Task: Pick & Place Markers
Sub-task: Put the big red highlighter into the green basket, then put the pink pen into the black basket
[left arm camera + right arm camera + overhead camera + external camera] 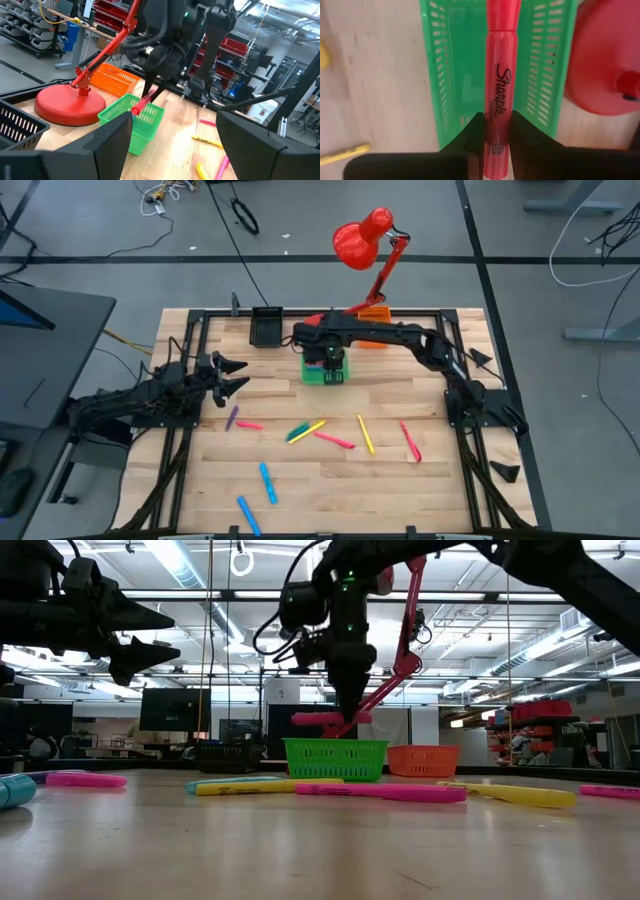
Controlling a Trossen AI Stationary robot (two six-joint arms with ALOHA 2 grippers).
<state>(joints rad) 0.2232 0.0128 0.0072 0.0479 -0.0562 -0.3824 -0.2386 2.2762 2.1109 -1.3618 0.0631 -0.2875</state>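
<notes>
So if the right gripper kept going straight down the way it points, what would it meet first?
Most likely the green bin: the right gripper, shut on a pink marker, points down into it from above.

A grey floor [90, 220] surrounds the wooden table [330, 480], with dark lines crossing it and loose cables [165, 194] lying at the far side. A dark desk [45, 350] stands to the left. Across the table, the room is a workshop with long ceiling lights [185, 565], red shelves of bins [545, 725] at the right and dark monitors [165, 708] at the left
</notes>
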